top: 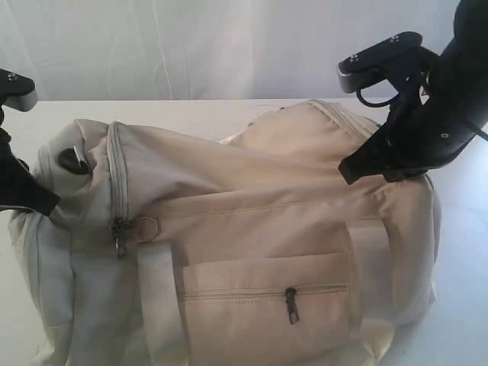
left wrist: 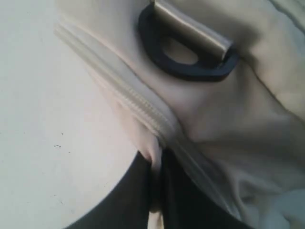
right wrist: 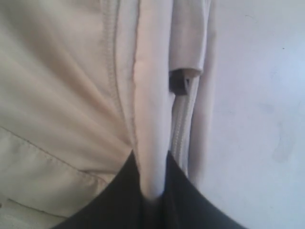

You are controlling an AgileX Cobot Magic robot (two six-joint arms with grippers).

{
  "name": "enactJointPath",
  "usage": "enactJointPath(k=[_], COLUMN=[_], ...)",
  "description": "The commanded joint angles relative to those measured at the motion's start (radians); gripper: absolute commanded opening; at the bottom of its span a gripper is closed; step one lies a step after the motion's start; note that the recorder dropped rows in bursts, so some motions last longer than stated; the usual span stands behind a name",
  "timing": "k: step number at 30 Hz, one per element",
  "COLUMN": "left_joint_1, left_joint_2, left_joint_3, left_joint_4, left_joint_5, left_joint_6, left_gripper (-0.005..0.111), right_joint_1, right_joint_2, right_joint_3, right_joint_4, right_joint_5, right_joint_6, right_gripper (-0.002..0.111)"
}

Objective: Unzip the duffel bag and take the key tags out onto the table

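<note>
The cream duffel bag [top: 252, 206] lies lengthwise across the white table [top: 191, 110], its main zipper closed. The grey zipper pull [top: 120, 232] with a metal ring hangs near the bag's left end. My left gripper [top: 47, 204] is shut on a fold of bag fabric at that end. In the left wrist view its jaws [left wrist: 157, 164] pinch the fabric beside the zipper seam, below a black D-ring [left wrist: 190, 52]. My right gripper [top: 349, 171] is shut on a fold of fabric [right wrist: 151, 143] at the bag's right end, beside a zipper track [right wrist: 181, 129]. The key tags are hidden.
A zipped side pocket with its own dark pull [top: 291, 305] faces the camera between two pale webbing straps [top: 156, 297]. Bare white table [right wrist: 257, 119] shows beyond the bag's right end, and less of it [left wrist: 47, 119] at the left end. A white curtain hangs behind.
</note>
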Motion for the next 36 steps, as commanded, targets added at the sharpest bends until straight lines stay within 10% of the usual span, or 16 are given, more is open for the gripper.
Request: enactJointPath(k=[1, 8, 19, 25, 36], left_joint_1=[0.009, 0.009, 0.009, 0.009, 0.009], left_joint_2=[-0.004, -0.004, -0.139, -0.312, -0.429], left_joint_3=[-0.005, -0.053, -0.213, 0.026, 0.175], left_joint_4=[-0.003, -0.024, -0.131, -0.142, -0.096], left_joint_5=[0.053, 0.112, 0.414, 0.447, 0.253], left_joint_6=[0.042, 0.070, 0.081, 0.107, 0.116], left_gripper=[0.003, 0.040, 0.052, 0.052, 0.052], right_joint_1=[-0.013, -0.011, 0.173, 0.430, 0.471], right_joint_2=[-0.026, -0.071, -0.052, 0.230, 0.395], right_joint_3=[0.007, -0.071, -0.165, -0.165, -0.165], right_joint_4=[-0.062, -0.059, 0.575, 0.584, 0.573], right_joint_5=[-0.018, -0.031, -0.110, -0.318, -0.466], right_joint_6=[0.000, -0.021, -0.554, -0.881, -0.943], right_gripper=[0.012, 0.057, 0.056, 0.063, 0.065])
